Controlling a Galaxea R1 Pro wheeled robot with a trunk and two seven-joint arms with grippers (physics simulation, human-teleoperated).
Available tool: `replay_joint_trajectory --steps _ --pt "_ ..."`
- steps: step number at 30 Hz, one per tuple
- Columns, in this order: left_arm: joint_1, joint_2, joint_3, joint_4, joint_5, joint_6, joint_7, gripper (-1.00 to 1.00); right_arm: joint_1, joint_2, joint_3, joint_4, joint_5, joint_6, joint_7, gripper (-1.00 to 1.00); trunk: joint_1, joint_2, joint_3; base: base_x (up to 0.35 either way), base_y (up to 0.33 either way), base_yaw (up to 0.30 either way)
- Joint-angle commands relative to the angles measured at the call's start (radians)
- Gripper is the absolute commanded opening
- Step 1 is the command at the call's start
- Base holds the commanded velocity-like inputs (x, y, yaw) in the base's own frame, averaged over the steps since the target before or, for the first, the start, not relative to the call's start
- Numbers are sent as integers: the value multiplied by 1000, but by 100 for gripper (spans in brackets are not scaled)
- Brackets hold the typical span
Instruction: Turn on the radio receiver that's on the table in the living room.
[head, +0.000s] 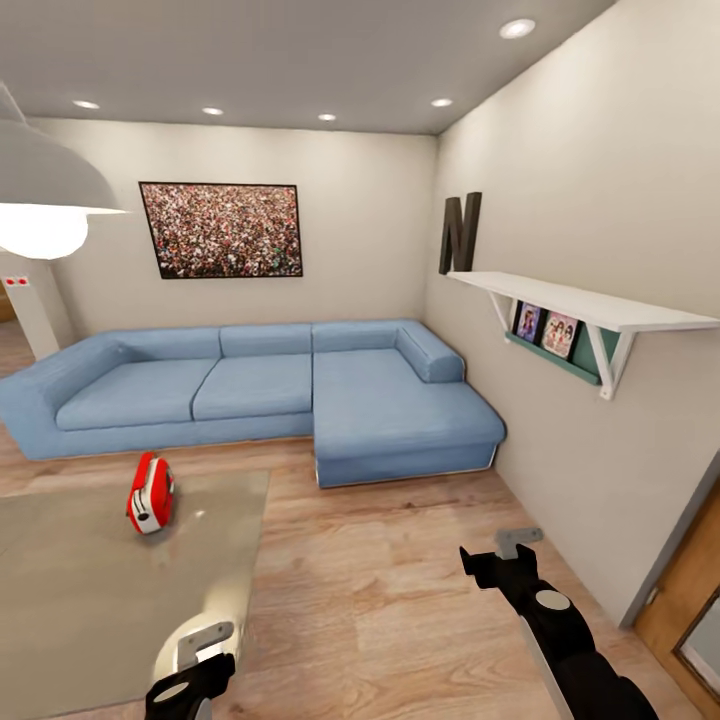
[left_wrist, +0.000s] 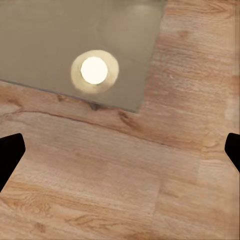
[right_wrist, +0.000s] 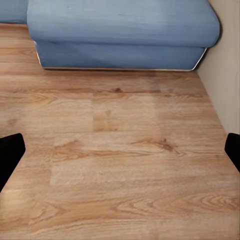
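1. Head view: radio (head: 151, 493) lies on the table (head: 90, 590), left of frame centre, near the table's far edge. It looks upright, not tipped on its side (white side panel facing the camera; dial not resolvable).
2. Table is glossy grey and fills the lower left of the head view. A lamp glare spot (left_wrist: 94, 70) sits on its top in the left wrist view, upper left; the table corner ends there over the floor (left_wrist: 150, 175).
3. Sofa (head: 300, 385) runs along the far wall, chaise end toward the right wall. Its front edge also crosses the top of the right wrist view (right_wrist: 125, 35).
4. Left gripper (head: 195, 655) is at the bottom edge, left of centre, over the table's near right corner. Fingers spread wide: one fingertip (left_wrist: 10, 150) dark at the frame's left edge, its partner at the right edge, nothing between.
5. Right gripper (head: 505, 555) is at lower right, over bare floor, fingers likewise apart and empty.
6. Judgement: both arms are held low and forward, which suits an approach posture while the base closes in (no reach has begun).
7. Radio relative to jaws: well apart from both. It is up-frame and left of the left gripper, which is the nearer. Right gripper is far off, across the floor.
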Motion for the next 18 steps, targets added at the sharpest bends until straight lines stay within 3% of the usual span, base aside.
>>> replay_joint_trajectory --steps 1,18 --pt "0 0 0 0 0 0 0 100 0 0 0 0 0 0 0 100 0 0 0 276 -235 0" --pt "0 3 0 0 0 0 0 100 0 0 0 0 0 0 -1 100 0 0 0 273 -237 0"
